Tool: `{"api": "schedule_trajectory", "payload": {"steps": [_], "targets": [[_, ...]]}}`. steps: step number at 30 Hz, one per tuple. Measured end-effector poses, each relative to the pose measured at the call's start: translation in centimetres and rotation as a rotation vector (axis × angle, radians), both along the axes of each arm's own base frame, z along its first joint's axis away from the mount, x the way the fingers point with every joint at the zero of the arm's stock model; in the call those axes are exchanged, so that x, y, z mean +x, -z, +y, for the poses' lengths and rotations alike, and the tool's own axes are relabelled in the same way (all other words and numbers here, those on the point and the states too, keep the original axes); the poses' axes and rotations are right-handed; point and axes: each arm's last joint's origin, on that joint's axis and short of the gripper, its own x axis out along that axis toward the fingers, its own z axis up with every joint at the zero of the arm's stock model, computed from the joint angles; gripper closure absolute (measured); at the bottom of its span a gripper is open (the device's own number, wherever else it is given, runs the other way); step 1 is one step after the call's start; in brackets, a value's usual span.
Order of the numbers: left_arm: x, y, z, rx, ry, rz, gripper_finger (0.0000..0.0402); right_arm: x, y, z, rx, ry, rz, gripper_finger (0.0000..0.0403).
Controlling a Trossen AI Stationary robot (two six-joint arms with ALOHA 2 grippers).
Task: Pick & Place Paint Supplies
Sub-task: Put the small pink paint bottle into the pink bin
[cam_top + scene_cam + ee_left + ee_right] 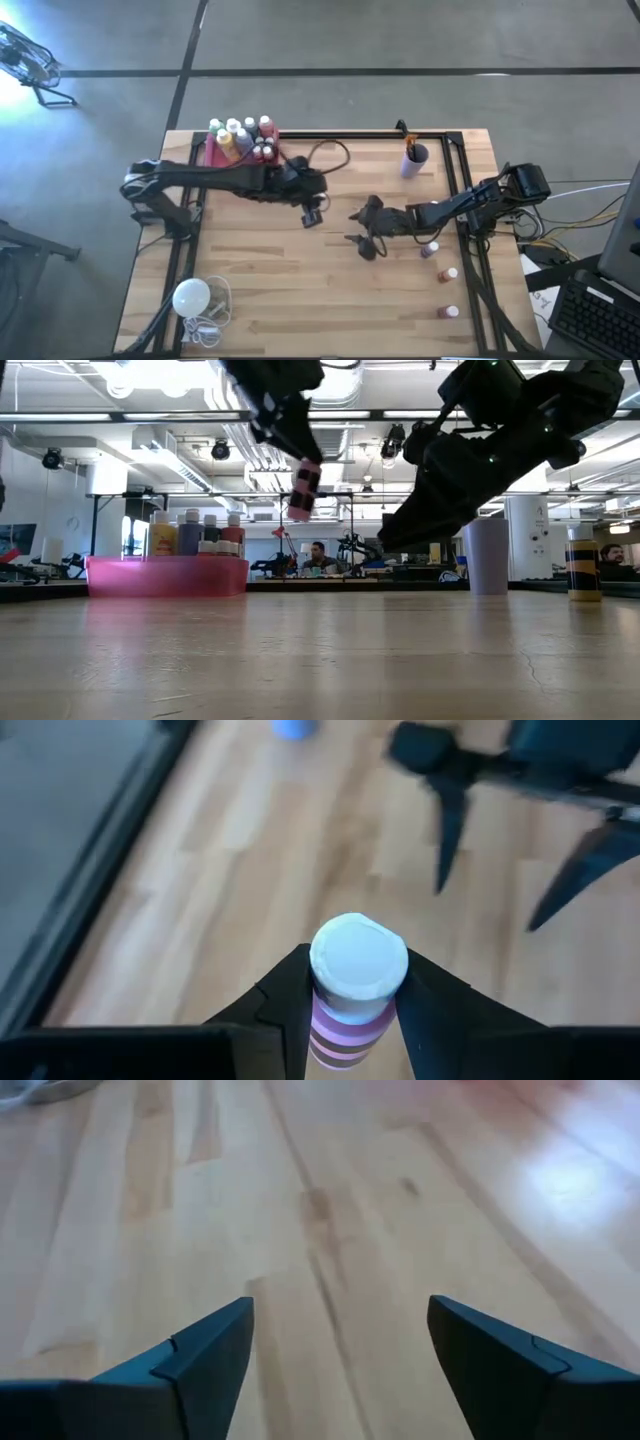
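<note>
My left gripper (312, 214) hangs over the middle of the table, shut on a pink-striped paint bottle (347, 1032) with a white cap (358, 958). In the low view the bottle (303, 485) is well above the tabletop. To its right, my right gripper (366, 232) stands open just above the wood, with nothing between its fingers (340, 1350). A pink tray (214, 152) at the far left holds several white-capped bottles (243, 136) standing upright. Three small bottles (449, 273) stand in a row at the right. A lilac cup (413, 161) holds brushes. My left gripper pinches the bottle's striped body (322, 1020) just behind the cap, one finger on each side. The fingers slant down and lie along the bottle, so the base sticks out past their tips. The bottle is lifted clear of the table, tilted with its cap end highest.
A white round bulb with a coiled cord (192, 297) lies at the near left corner. A dark frame (458, 170) runs along the table's edges. Bare wood lies between the two grippers and the near edge. People sit at desks in the room beyond (318, 556).
</note>
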Motion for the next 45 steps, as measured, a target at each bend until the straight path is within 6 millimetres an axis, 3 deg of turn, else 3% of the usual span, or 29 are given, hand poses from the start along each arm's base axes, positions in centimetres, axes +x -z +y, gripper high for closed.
{"api": "schedule_trajectory", "payload": {"steps": [12, 19, 36, 45], "targets": [[-8.6, 1.4, 0.4, 0.079, -0.282, -0.254, 0.0277, 0.1, -0.3, -0.6, -0.069, 0.13, -0.04, 0.0089], [-12.1, 2.8, 1.1, 0.116, -0.447, -0.321, 0.0277, 0.2, -0.4, -1.3, -0.065, 0.186, -0.052, 0.0085], [-14.7, 5.8, 5.7, 0.074, -0.673, -0.327, 0.0277, 0.2, -0.4, -1.6, -0.068, 0.195, -0.052, 0.0122], [-15.2, 7.5, 6.8, 0.064, -0.675, -0.365, 0.0277, 0.2, -0.4, -1.6, -0.068, 0.195, -0.051, 0.0102]]}}
